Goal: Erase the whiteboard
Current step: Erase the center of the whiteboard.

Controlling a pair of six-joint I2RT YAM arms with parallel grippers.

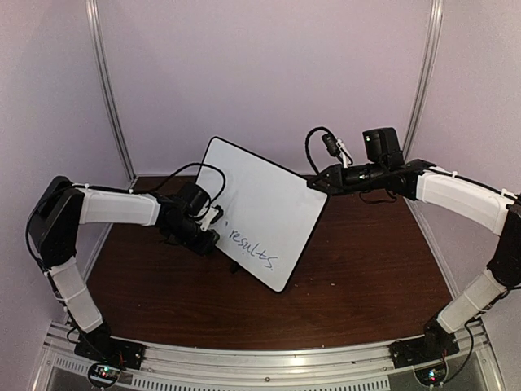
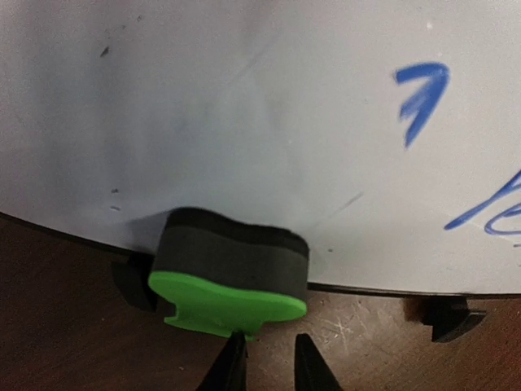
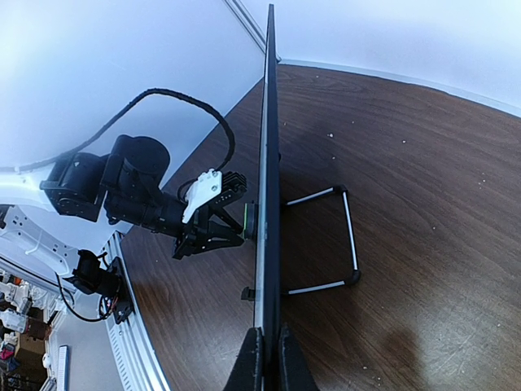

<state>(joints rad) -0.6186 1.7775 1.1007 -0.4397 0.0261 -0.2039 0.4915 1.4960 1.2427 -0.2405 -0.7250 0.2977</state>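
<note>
Whiteboard [image 1: 260, 208] stands tilted on the counter [image 1: 366, 277], its writing [image 1: 252, 248] not yet wiped. My right pincer [image 3: 266, 340] is clamped on its upper corner to steady it, while my left pincer [image 2: 269, 346], nearly closed, is at the green eraser [image 2: 232, 277] pressed against its lower rim.

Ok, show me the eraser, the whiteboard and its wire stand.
eraser [image 2: 232, 261], left wrist view, black foam side.
whiteboard [image 1: 260, 187], top external view, blank white face.
wire stand [image 3: 349, 236], right wrist view, its end bar.
</note>
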